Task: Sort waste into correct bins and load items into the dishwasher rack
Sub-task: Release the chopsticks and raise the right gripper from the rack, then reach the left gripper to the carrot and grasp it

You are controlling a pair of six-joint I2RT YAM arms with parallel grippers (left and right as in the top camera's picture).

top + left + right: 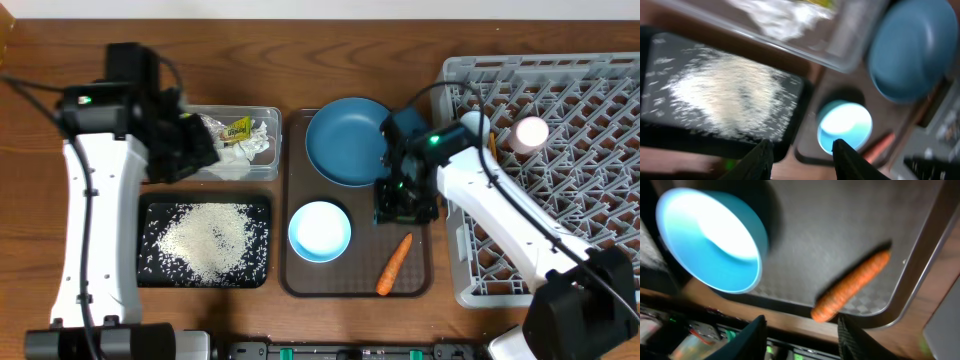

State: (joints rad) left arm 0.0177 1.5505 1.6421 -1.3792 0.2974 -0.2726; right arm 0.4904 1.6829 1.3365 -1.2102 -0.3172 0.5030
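Small orange tapered carrot (394,264) lies on brown serving tray (355,285), beside white-and-blue bowl (320,231). R gripper (801,336) empty, fingers apart, above carrot. L gripper (801,159) apart, empty, near clear tub.

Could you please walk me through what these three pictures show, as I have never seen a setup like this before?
These are two white robot arms at a wooden table, each ending in a two-finger gripper. One picture looks down from above; the other two come from cameras on the wrists, so each shows its own fingers at the bottom edge.

On the table lie a brown serving tray with a blue plate, a small bowl and a carrot. To its left sit a black tray of rice and a clear tub of wrappers; to its right a grey rack.

The left gripper and right gripper are both open, holding nothing.
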